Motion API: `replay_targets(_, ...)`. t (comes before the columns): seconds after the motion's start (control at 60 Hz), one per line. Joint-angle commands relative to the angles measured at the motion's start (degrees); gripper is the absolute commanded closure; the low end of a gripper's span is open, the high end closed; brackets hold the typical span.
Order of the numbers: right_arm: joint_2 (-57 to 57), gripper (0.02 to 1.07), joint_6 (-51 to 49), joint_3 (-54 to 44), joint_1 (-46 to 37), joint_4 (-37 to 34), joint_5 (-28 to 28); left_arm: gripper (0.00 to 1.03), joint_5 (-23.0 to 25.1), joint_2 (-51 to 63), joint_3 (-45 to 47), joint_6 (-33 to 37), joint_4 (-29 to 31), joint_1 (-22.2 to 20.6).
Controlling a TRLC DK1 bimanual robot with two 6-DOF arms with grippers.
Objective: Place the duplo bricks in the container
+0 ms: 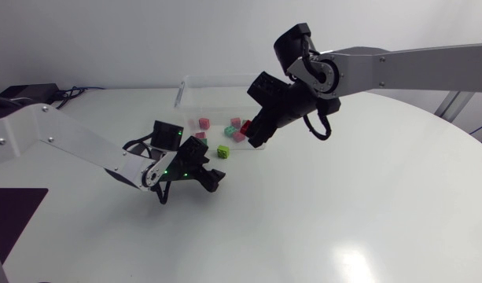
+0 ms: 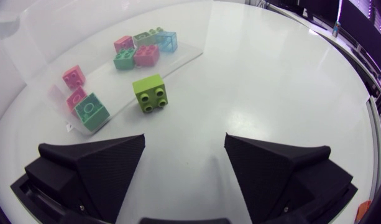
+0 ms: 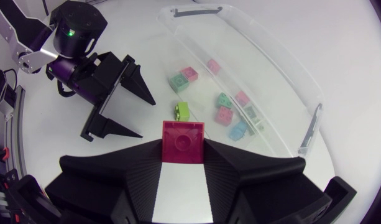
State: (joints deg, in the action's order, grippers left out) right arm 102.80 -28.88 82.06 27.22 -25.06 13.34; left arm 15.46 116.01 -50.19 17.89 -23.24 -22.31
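White tabletop (image 1: pixel 366 204), round, as seen from the head view. A clear plastic container (image 1: pixel 185 88) stands at upper centre of the frame.

Right arm (image 1: pixel 413 67): enters from the upper right. The right gripper (image 1: pixel 255 135) hangs over the container's near edge, and its two fingers pinch a red duplo brick (image 3: pixel 183 134) from opposite sides.

Left arm (image 1: pixel 60 141): enters from the left edge. The left gripper (image 1: pixel 207 167) sits low over the table at centre left, with its wedge fingers spread wide apart.

A lime-green brick (image 2: pixel 150 93) lies on the table ahead of the left gripper, just outside the container's near edge, with its studs turned toward that gripper.

Inside the container, pink bricks (image 2: pixel 73 76), green bricks (image 2: pixel 91 109) and one pale blue brick (image 2: pixel 167 41) are scattered loosely across the floor, some of them touching.
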Motion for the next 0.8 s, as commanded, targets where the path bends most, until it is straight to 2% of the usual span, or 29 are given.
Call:
replay_targets(0.0, -1.6, 0.75, 1.5, -1.7, -0.6, 0.5, 0.3, 0.15, -2.3, 3.1, -3.2, -3.8, -0.9, -1.0)
replay_targets(0.117, -2.4, 0.75, 1.4, -2.3, -1.0, 0.7, 0.5, 0.15, -4.7, 4.8, -4.5, -7.3, -2.1, -1.4)
replay_targets(0.317, -3.2, 0.75, 1.3, -3.7, -1.8, 1.3, 0.7, 0.15, -9.3, 8.4, -5.5, -11.6, -7.6, -1.3)
replay_targets(0.617, -3.6, 0.75, 1.2, -4.5, -2.3, 1.7, 1.2, 0.07, -10.3, 9.4, -6.8, -14.4, -10.2, -0.8)
replay_targets(0.783, -3.9, 0.75, 1.3, -4.7, -2.3, 1.8, 1.2, 0.07, -10.4, 10.3, -7.8, -15.3, -10.2, -1.5)
